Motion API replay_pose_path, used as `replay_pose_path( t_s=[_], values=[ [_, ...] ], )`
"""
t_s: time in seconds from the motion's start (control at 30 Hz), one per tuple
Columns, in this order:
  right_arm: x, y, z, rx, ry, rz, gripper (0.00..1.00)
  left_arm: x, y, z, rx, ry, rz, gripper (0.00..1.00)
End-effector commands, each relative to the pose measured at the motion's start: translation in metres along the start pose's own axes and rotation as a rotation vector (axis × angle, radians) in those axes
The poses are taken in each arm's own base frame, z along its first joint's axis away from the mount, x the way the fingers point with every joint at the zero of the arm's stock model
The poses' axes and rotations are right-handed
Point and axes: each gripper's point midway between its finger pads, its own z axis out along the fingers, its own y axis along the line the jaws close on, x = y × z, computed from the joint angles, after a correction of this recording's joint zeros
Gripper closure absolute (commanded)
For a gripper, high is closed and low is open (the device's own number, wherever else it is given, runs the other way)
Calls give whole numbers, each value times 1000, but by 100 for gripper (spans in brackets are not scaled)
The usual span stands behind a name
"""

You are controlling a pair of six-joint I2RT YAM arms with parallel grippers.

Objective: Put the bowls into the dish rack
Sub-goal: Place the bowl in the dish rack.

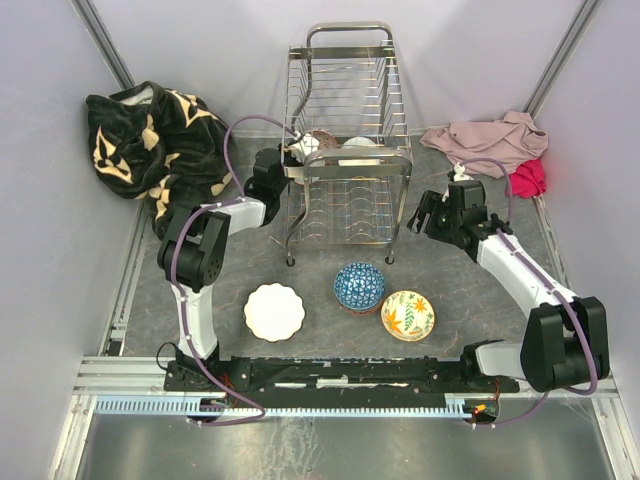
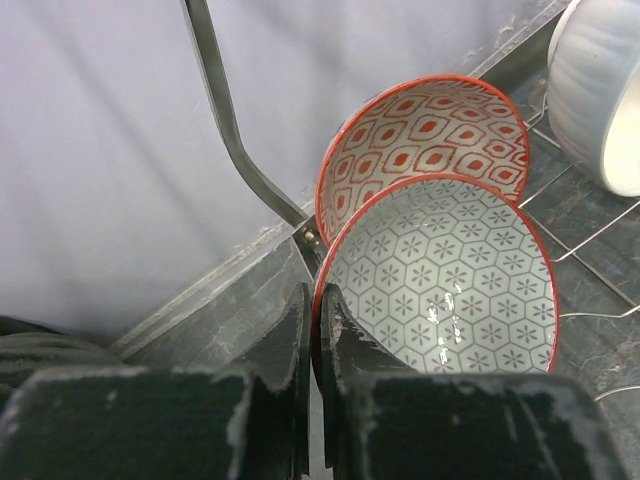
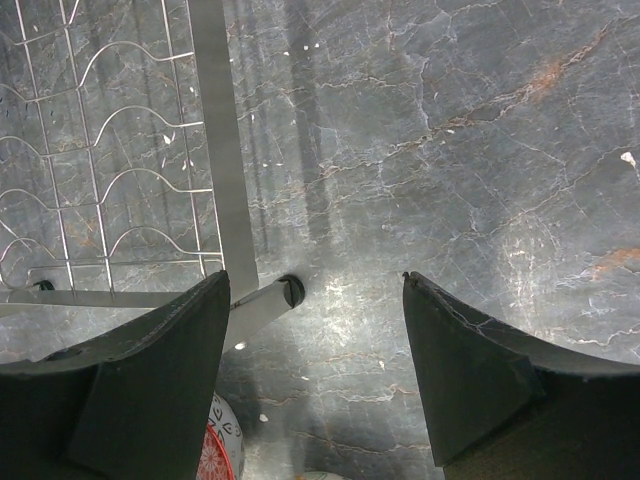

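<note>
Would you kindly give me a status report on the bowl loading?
Left gripper shut on hexagon bowl in dish rack. Red bowl close behind. Right gripper open, empty. White bowl, blue bowl, floral bowl on table.

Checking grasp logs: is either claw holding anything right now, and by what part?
Left claw is shut on the grey-patterned bowl, pinching its near rim, one finger inside and one outside. Right claw is open and holds nothing.
</note>
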Motion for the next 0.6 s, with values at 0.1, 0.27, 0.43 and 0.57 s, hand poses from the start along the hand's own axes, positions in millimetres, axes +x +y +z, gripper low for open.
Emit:
replay_pose_path(
  t_s=[0.1, 0.27, 0.43, 0.57],
  values=[
    [-7, 10, 3, -59, -46, 3, 24, -57, 20, 3, -128, -224, 167, 97],
    [-11, 20, -1, -115, -75, -1, 24, -67, 18, 5, -175, -281, 217, 97],
    [-18, 32, -15, -187, -153, -13, 25, -70, 14, 8, -220, -322, 272, 97],
    [-19, 33, -18, -197, -166, -18, 25, -70, 16, 8, -247, -341, 303, 97]
  ],
)
